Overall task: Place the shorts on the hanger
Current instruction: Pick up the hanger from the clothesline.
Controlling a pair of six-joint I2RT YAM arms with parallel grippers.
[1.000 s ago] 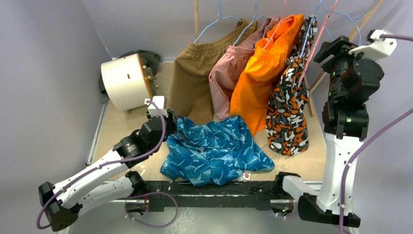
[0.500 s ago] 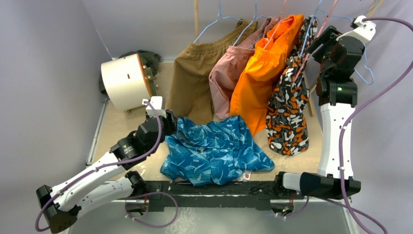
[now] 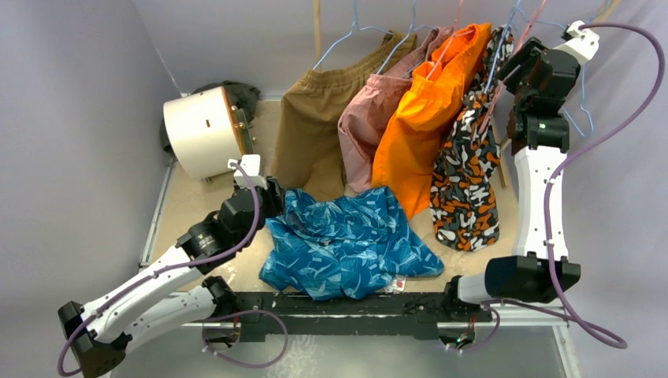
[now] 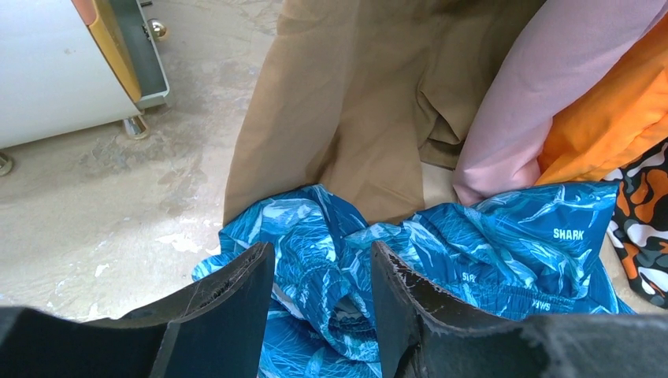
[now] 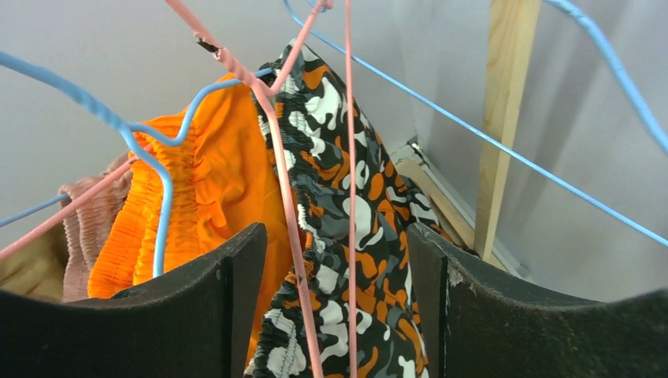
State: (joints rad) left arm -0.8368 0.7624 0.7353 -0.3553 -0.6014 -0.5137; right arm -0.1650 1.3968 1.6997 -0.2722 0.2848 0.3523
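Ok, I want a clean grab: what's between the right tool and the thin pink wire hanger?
Nothing. The right wrist view shows the thin pink wire hanger bare inside the gap of the open right tool; patterned orange-black shorts hang behind.

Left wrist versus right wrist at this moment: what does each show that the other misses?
Only the left wrist: the shorts lying on the table, framed by the open left gripper, plus the brown shorts and a white drum. Only the right wrist: the hanger, its pink wires framed by the open right gripper, light blue hangers, a wooden post. Both: the orange shorts and the patterned shorts.
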